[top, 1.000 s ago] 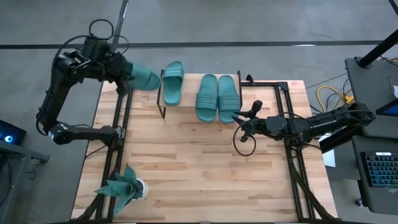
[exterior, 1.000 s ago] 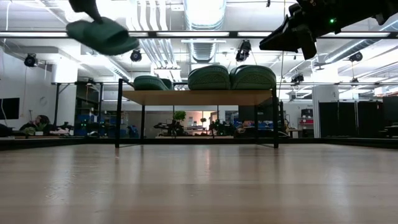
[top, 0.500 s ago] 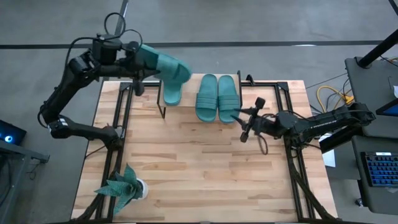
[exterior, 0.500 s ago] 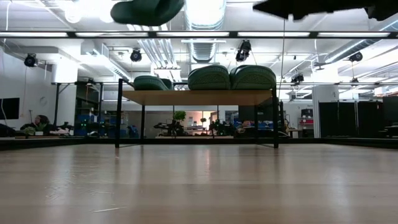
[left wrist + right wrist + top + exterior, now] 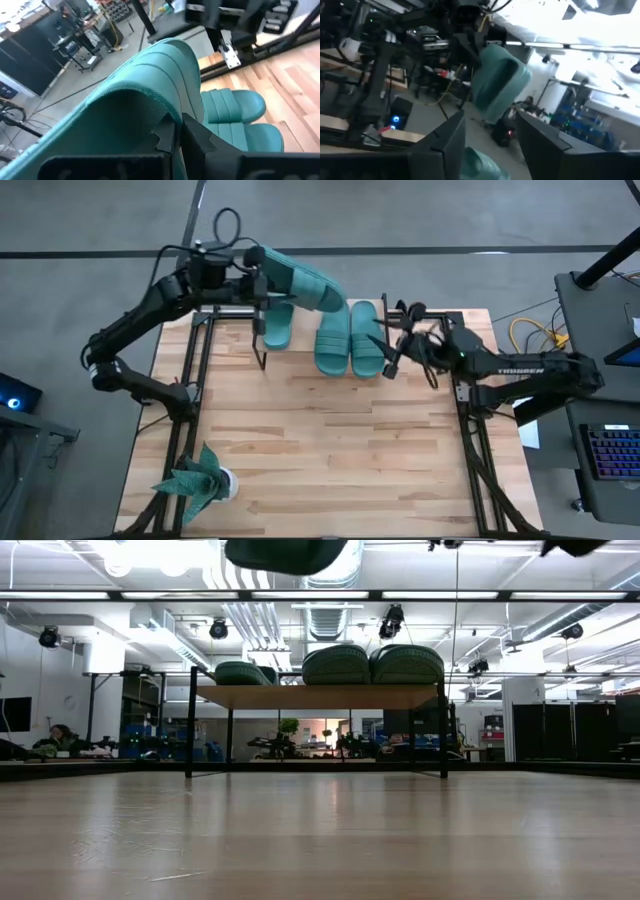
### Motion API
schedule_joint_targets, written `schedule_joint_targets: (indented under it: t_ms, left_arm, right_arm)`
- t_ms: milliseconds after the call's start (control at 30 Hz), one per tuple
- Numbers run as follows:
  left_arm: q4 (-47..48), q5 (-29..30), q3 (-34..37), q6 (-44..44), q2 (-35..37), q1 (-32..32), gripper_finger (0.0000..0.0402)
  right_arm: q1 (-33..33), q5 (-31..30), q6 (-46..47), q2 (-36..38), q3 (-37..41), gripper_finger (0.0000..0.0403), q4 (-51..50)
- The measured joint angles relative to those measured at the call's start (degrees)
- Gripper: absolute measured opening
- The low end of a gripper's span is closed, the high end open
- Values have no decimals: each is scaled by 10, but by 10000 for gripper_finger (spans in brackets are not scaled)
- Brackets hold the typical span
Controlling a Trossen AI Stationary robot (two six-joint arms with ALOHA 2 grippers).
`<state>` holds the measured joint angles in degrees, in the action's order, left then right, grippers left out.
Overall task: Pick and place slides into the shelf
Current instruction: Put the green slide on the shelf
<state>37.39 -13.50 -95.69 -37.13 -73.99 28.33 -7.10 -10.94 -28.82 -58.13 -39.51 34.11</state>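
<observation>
A slide [image 5: 300, 280] is carried clenched in the left hand [image 5: 262, 278] above the shelf [image 5: 262, 352], beside 3 placed slides [image 5: 350, 338]. The right hand [image 5: 385, 352] is spread, empty; collision is risked.

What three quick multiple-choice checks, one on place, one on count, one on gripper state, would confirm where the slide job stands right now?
1. Where is the slide that the left gripper carries?
A. In the air above the shelf
B. Flat on the tabletop by the plant
C. On the floor beyond the table

2. How many slides rest on the shelf?
A. One
B. Three
C. Four

3. How is the right gripper?
A. Shut on a slide
B. Open, holding nothing
C. Shut on the plant

Key: 1 A, the left gripper holds the carried slide over the shelf. 2 B, one slide and a pair lie on it. 3 B, the right gripper spreads empty fingers beside the pair.
</observation>
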Motion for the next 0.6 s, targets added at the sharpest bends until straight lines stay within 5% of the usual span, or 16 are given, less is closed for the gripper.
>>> schedule_joint_targets:
  t_ms: [267, 600]
  left_arm:
    - [-73, 1, 1, -27, -25, -9, 0]
    - [-129, 10, 17, -43, -28, -13, 0]
  right_arm:
    - [-84, 23, 33, -71, -92, 202, -42]
    - [-100, 68, 39, -145, -180, 205, -39]
